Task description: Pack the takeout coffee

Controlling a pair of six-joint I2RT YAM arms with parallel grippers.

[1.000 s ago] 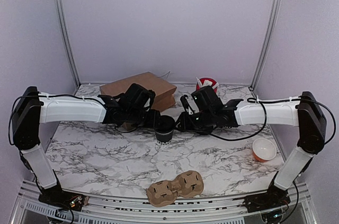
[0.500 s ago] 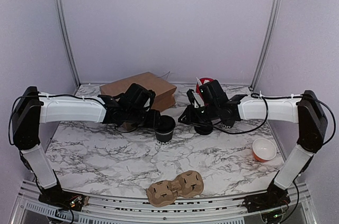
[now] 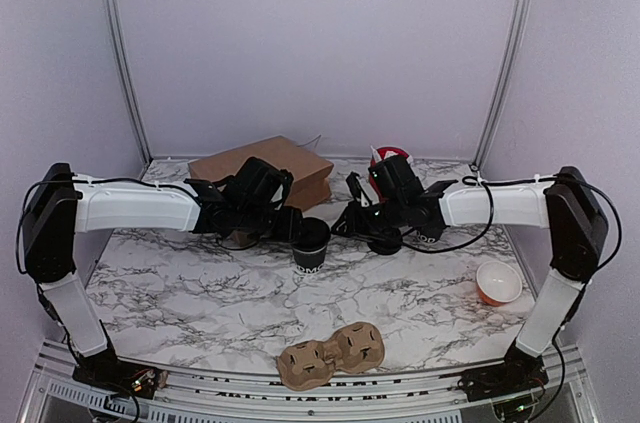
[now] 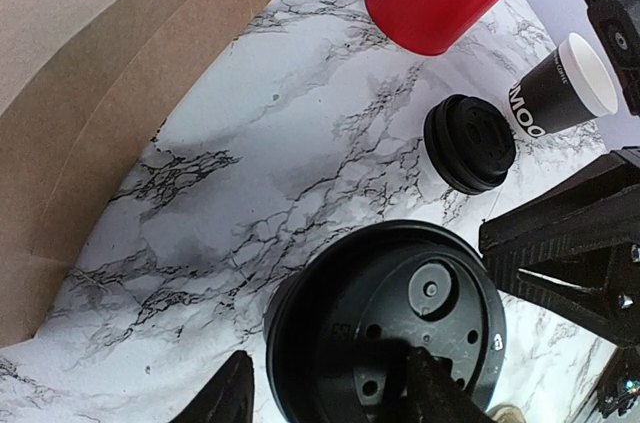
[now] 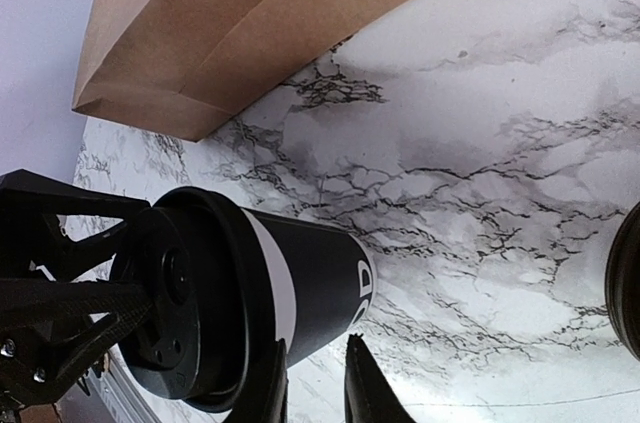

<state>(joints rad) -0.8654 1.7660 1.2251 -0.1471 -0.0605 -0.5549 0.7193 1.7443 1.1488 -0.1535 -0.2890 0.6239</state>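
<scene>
The takeout coffee (image 3: 312, 246), a black cup with white lettering and a black lid, stands mid-table. It also shows in the left wrist view (image 4: 390, 333) and the right wrist view (image 5: 250, 293). My left gripper (image 3: 290, 226) hangs over its lid with the jaws spread; in the left wrist view (image 4: 330, 393) one fingertip (image 4: 232, 393) is off the cup's side and the other lies over the lid. My right gripper (image 3: 352, 218) is just right of the cup; in the right wrist view (image 5: 318, 388) its jaws stand a narrow gap apart and hold nothing.
A loose black lid (image 4: 470, 143) lies beside the twin cup with a bare white rim (image 4: 560, 93). The red tub (image 3: 390, 158) and brown paper bag (image 3: 262, 168) stand at the back. A cardboard cup carrier (image 3: 332, 355) sits near the front edge, an orange bowl (image 3: 498, 283) at right.
My right gripper has moved a little toward the back. The left arm and the cup have stayed put.
</scene>
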